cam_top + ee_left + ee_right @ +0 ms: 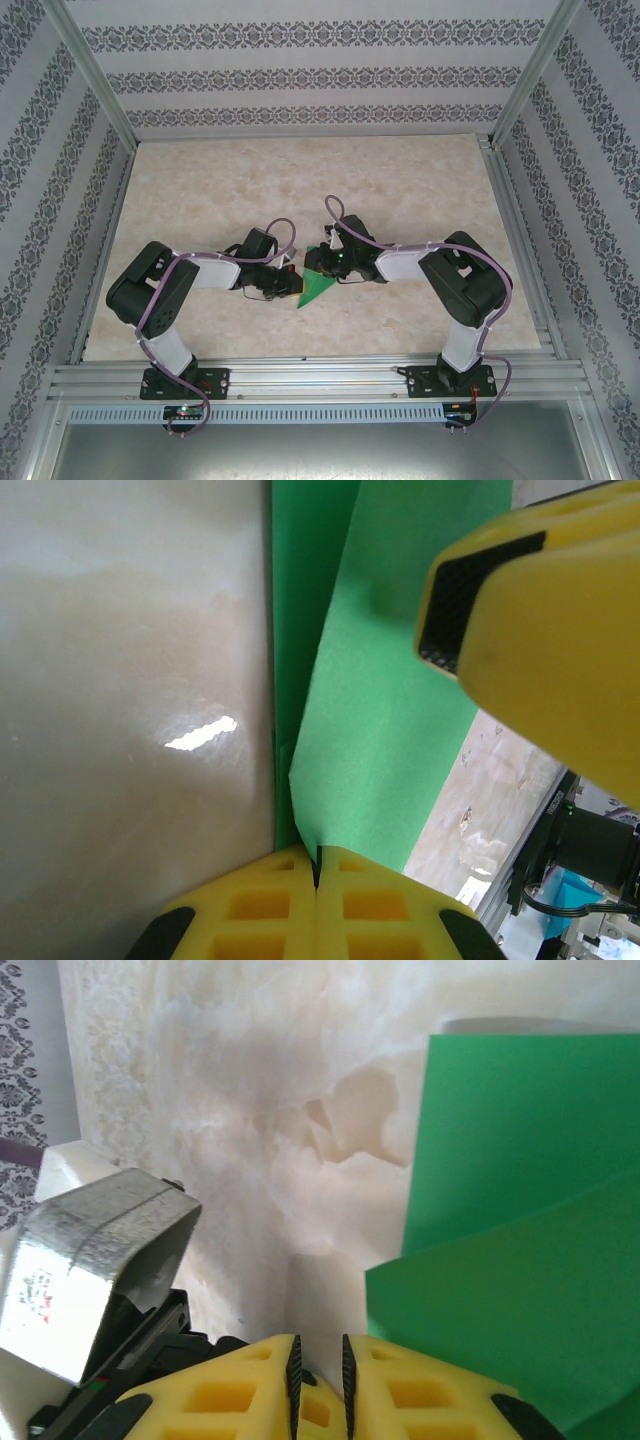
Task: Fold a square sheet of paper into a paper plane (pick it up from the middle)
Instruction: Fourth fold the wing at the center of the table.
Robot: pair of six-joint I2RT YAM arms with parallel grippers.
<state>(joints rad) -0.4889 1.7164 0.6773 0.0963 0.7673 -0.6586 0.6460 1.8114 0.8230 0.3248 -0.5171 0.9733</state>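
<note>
the green paper [318, 286], partly folded to a point, lies on the table [420, 180] between the two claws. the left claw [318, 865] is closed and appears to pinch one edge of the paper. the right claw [320, 1360] stands just beside the paper, its jaws a slim gap apart with nothing between them.

step in hand, as judged: setting a crease. hold the pinch fixed and press along the fold line, not across it.

both arms crowd the paper's sides. beyond the paper the table is open, its edges well away.
</note>
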